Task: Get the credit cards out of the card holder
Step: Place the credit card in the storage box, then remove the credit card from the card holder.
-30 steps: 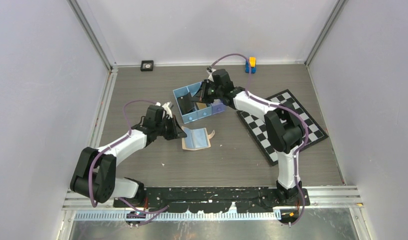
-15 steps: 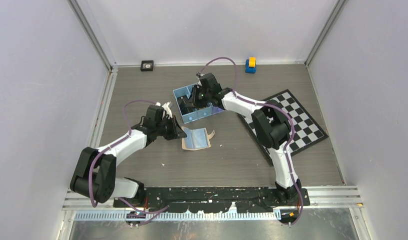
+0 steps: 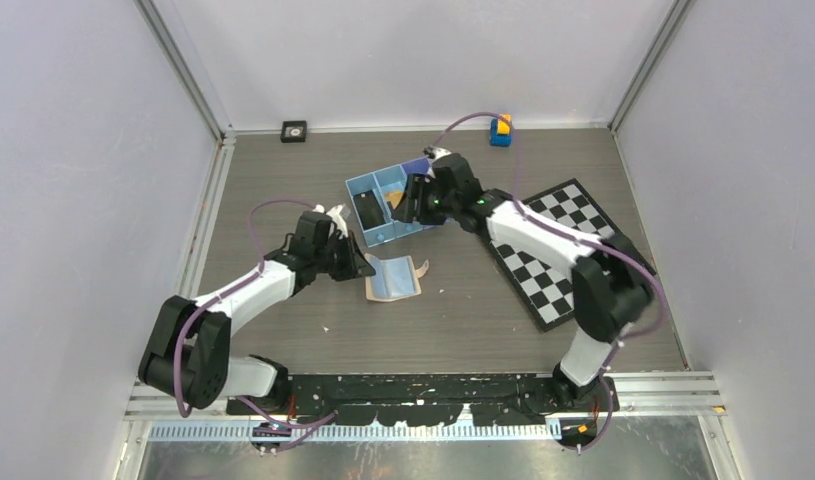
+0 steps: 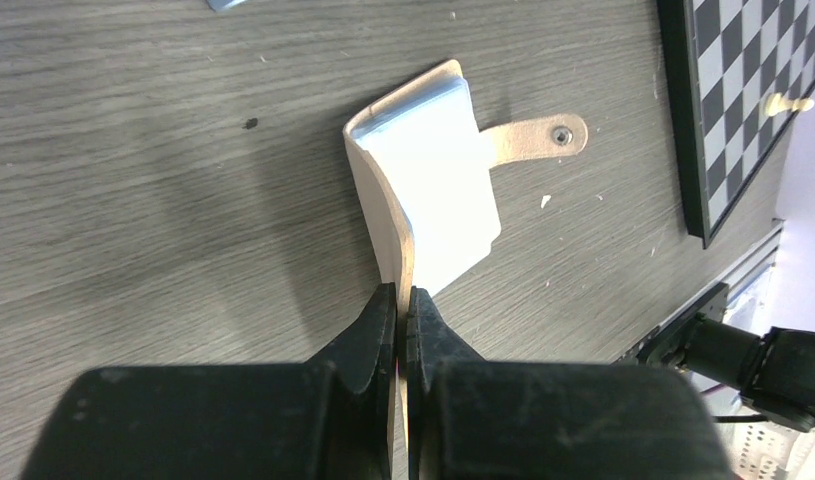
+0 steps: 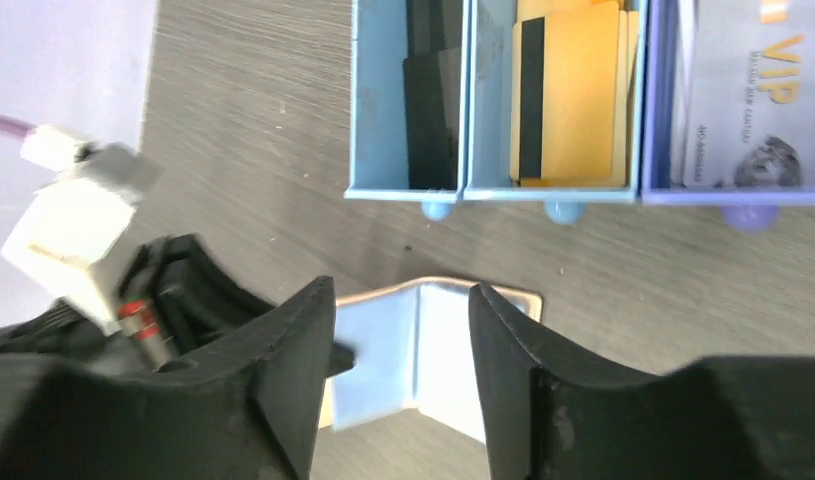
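The card holder (image 3: 394, 277), tan outside and pale blue inside, lies folded open on the table, its snap tab (image 4: 539, 138) pointing away. My left gripper (image 3: 357, 262) is shut on the edge of one tan flap (image 4: 403, 300), which stands up between the fingers. My right gripper (image 3: 415, 198) hovers open and empty over the blue tray (image 3: 383, 237). In the right wrist view the card holder (image 5: 423, 345) shows beyond the spread fingers (image 5: 401, 295). The tray's three compartments hold credit cards: black (image 5: 429, 100), orange (image 5: 575, 92) and a pale one (image 5: 748, 95).
A chessboard mat (image 3: 568, 250) lies at the right, with a small white chess piece (image 4: 788, 102) on it. A blue-and-yellow toy (image 3: 500, 129) and a small black square object (image 3: 294, 130) sit by the back wall.
My right gripper has opened and drawn back to the right from the tray's left compartment, where a black card now lies. The left gripper and the card holder have not moved.
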Robot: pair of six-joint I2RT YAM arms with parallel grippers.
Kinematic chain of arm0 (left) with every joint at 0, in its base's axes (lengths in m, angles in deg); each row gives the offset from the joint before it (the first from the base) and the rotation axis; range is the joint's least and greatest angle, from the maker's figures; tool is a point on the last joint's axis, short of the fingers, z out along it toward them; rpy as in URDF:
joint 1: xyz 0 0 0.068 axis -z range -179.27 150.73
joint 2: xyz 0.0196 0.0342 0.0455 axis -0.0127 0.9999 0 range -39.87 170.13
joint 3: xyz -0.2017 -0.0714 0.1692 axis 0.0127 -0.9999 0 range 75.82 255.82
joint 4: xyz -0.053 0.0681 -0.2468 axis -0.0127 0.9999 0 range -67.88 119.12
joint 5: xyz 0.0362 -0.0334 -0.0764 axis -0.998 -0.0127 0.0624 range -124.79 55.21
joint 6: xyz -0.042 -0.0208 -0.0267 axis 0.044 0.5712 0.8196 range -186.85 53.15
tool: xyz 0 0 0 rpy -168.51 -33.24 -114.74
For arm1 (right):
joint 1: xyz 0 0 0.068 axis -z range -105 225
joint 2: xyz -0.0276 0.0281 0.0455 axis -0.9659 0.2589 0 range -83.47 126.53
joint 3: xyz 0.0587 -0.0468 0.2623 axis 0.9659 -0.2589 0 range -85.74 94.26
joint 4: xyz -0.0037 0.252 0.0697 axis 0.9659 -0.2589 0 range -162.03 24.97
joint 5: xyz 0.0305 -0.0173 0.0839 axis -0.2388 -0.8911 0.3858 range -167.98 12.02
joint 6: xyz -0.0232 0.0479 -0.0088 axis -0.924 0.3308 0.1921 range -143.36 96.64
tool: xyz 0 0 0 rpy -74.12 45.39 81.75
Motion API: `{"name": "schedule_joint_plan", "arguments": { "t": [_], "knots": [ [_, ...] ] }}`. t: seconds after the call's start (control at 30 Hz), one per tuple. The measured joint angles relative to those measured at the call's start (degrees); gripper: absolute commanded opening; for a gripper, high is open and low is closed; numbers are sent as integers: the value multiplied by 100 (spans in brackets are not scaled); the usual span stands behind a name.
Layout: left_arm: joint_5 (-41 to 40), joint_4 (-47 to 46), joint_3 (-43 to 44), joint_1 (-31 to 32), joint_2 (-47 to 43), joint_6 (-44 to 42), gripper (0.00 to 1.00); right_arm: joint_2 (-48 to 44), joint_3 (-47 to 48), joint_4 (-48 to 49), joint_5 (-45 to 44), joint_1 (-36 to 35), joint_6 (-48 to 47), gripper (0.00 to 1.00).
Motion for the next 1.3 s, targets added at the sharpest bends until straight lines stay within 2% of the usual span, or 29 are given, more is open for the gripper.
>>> {"name": "schedule_joint_plan", "arguments": {
  "t": [0.1,0.27,0.4,0.5,0.63,1.07,1.3],
  "knots": [
    [-251,66,61,306,20,22,0,-951,-608,15,-166,0,-57,80],
    [-671,376,861,1075,483,37,0,-2044,-1731,105,-887,-2,0,83],
    [-835,527,1655,1222,1091,44,0,-2223,-2428,24,-1451,-4,37,83],
    [-1054,533,1947,1202,1353,-2,0,-2223,-2747,-15,-1764,-4,66,78],
    [-1172,485,1904,1182,1370,-46,0,-2203,-2944,-4,-1963,-4,155,74],
    [-938,247,1797,1176,2033,-48,0,-1143,-2594,33,-2159,-4,184,50],
    [-905,251,1816,1176,2033,-109,0,-879,-2330,-164,-2459,9,186,49]
  ]
}}
